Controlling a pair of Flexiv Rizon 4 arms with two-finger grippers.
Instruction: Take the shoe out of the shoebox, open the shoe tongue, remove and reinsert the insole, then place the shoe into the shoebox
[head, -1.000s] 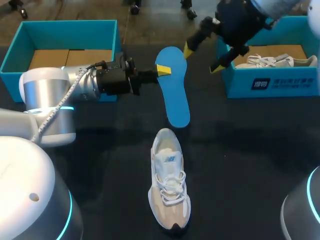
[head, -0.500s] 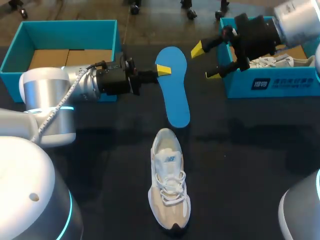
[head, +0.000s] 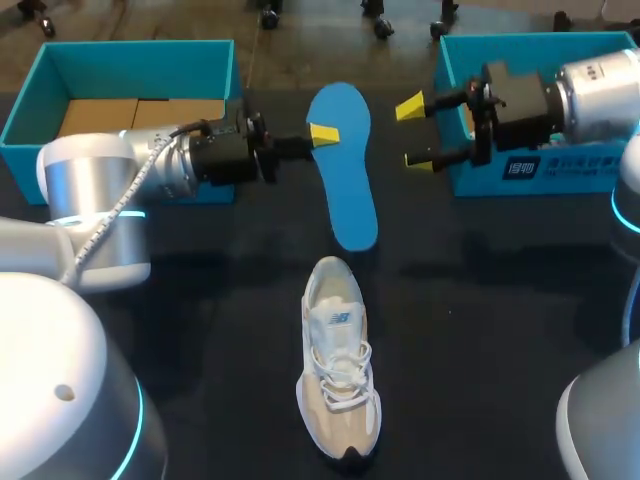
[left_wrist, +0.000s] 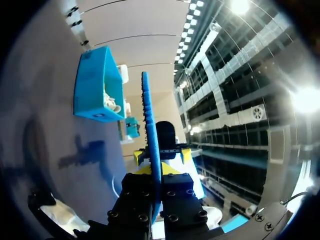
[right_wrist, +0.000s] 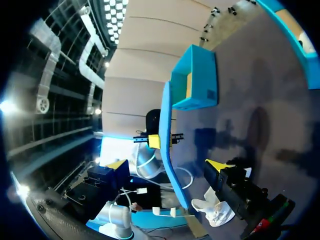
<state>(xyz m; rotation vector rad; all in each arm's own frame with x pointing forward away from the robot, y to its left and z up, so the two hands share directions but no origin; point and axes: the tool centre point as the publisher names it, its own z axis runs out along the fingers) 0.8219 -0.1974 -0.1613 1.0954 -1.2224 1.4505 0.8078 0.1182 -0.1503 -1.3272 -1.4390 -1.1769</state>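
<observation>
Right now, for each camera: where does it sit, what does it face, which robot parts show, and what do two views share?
Head view: above and behind the robot, looking down on the table; shows the left pincer shut on the insole, right pincer open.
Left wrist view: on the left wrist, facing the right pincer and right shoebox; own fingers show.
Right wrist view: on the right wrist, facing the left pincer and left shoebox; own yellow tips show.
Shared: both wrist views see the insole edge-on.
</observation>
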